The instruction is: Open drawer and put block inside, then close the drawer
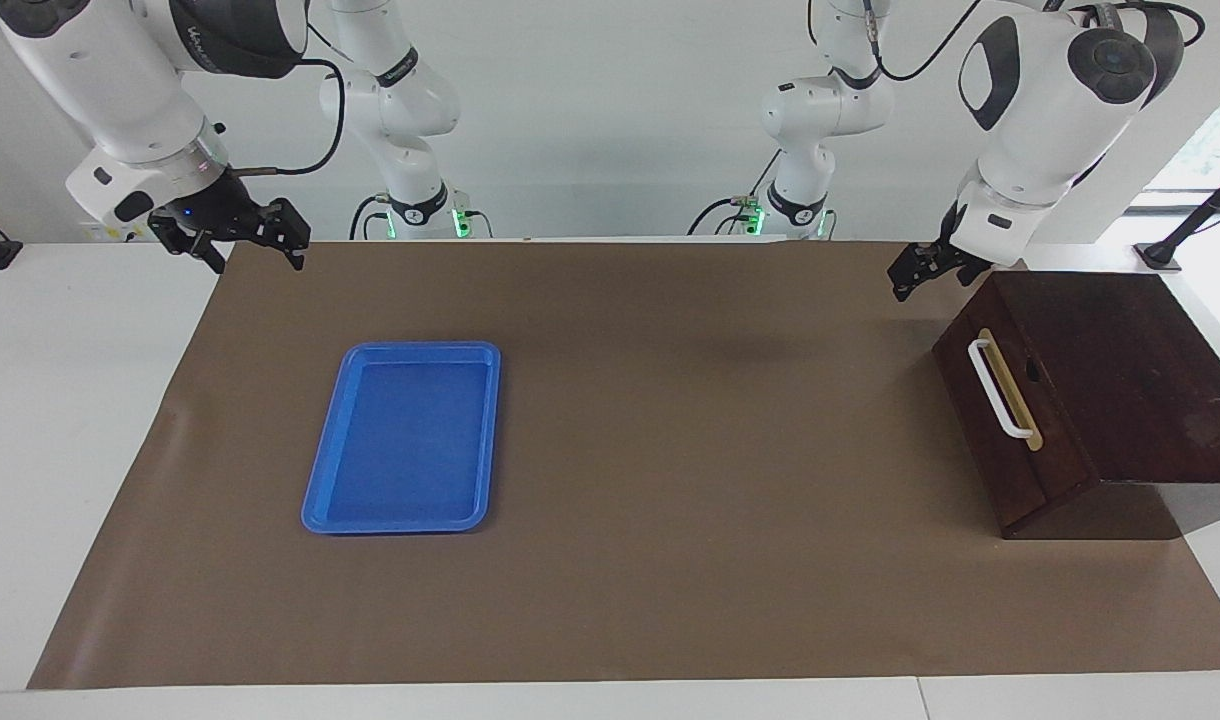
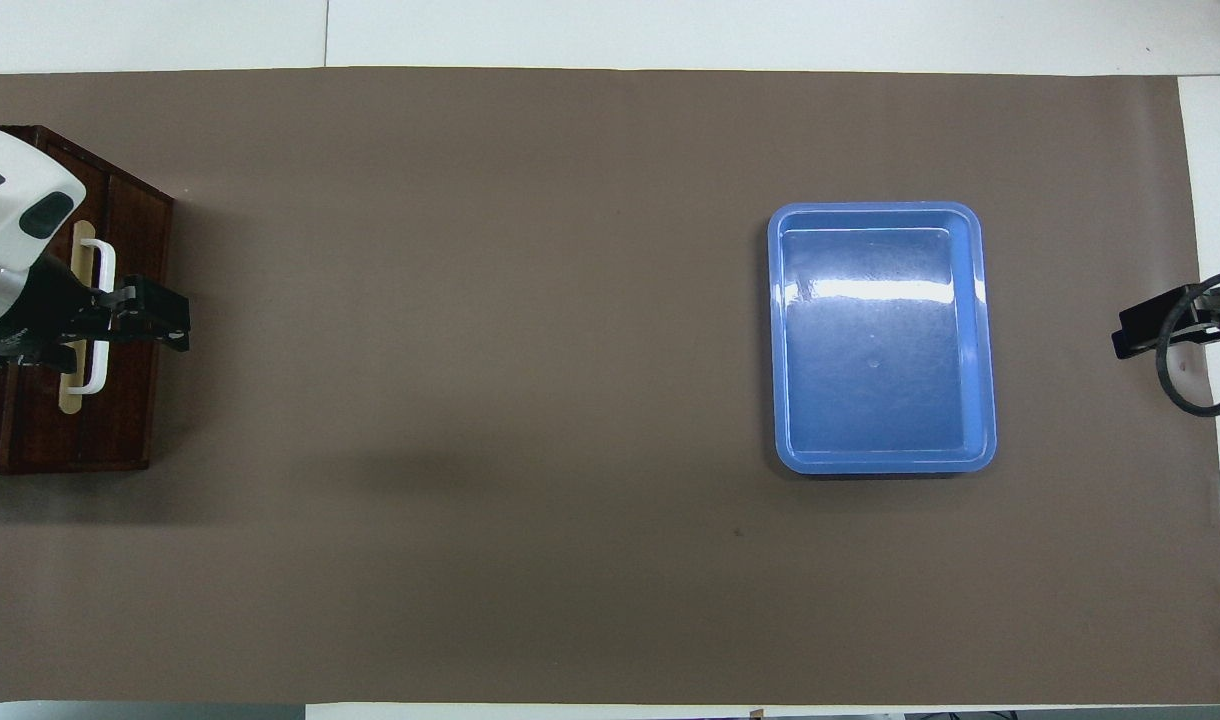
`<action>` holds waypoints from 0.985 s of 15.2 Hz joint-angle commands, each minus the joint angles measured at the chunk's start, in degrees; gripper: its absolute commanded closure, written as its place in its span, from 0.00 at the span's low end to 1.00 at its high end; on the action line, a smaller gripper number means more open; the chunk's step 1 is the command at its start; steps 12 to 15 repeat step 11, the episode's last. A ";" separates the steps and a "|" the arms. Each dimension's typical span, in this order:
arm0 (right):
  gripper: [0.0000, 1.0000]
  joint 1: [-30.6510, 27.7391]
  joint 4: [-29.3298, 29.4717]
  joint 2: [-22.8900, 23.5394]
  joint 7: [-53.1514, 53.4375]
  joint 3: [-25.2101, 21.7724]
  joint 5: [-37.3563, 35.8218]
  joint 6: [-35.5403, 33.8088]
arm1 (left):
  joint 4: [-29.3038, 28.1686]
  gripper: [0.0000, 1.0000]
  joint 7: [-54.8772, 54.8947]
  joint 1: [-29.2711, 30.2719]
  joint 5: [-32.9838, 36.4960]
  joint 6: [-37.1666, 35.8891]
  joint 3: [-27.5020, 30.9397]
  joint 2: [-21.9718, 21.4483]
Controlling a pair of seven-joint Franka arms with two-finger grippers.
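At the frame's left edge, the left claw (image 2: 165, 318) hangs open over the closed drawer (image 2: 120, 330), by its white handle (image 2: 105, 300). A blue tray (image 2: 982, 340) lies centre-right on the brown mat (image 2: 520, 350). The right claw (image 2: 1135, 335) pokes in at the right edge.

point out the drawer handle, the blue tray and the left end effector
drawer handle (image 1: 1000, 390): facing view, middle of the white bar
blue tray (image 1: 470, 440): facing view, on its long rim toward the drawer
left end effector (image 1: 915, 275): facing view, between its fingertips

L gripper (image 1: 915, 272) raised, open, R gripper (image 1: 238, 242) open
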 commanded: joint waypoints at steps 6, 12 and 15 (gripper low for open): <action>0.00 -0.64 0.42 0.35 0.38 0.86 -0.94 0.65 | 0.83 0.00 4.30 0.48 -0.96 -0.83 -0.16 -1.17; 0.00 -0.64 0.51 0.44 0.38 0.86 -0.94 0.56 | 0.65 0.00 7.39 0.57 -0.87 -0.12 -0.07 -1.26; 0.00 -0.64 0.51 0.44 0.38 0.86 -0.94 0.56 | 0.65 0.00 7.39 0.57 -0.87 -0.12 -0.07 -1.26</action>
